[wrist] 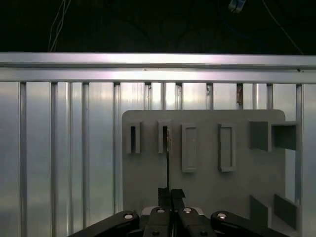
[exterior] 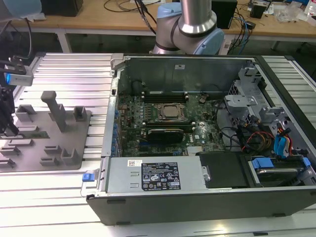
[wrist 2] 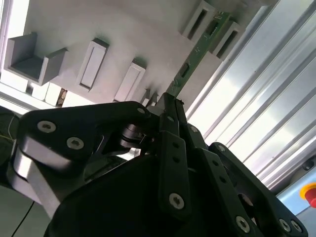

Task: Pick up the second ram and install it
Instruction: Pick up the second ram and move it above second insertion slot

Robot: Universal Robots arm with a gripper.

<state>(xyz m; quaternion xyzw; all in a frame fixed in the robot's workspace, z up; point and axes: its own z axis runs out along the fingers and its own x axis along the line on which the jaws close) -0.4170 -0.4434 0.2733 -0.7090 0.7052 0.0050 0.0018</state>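
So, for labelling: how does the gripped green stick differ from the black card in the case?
The second ram is green and thin; the black card is dark and bulkier. The ram is clamped in the end effector; the card sits in the case. Both are long.

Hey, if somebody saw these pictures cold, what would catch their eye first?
Probably the open computer case in the middle of the exterior view, its green motherboard bare. Next, in the second wrist view, the black hand closed on the middle of the second ram, a slim green stick whose far end sits between grey fixture blocks.
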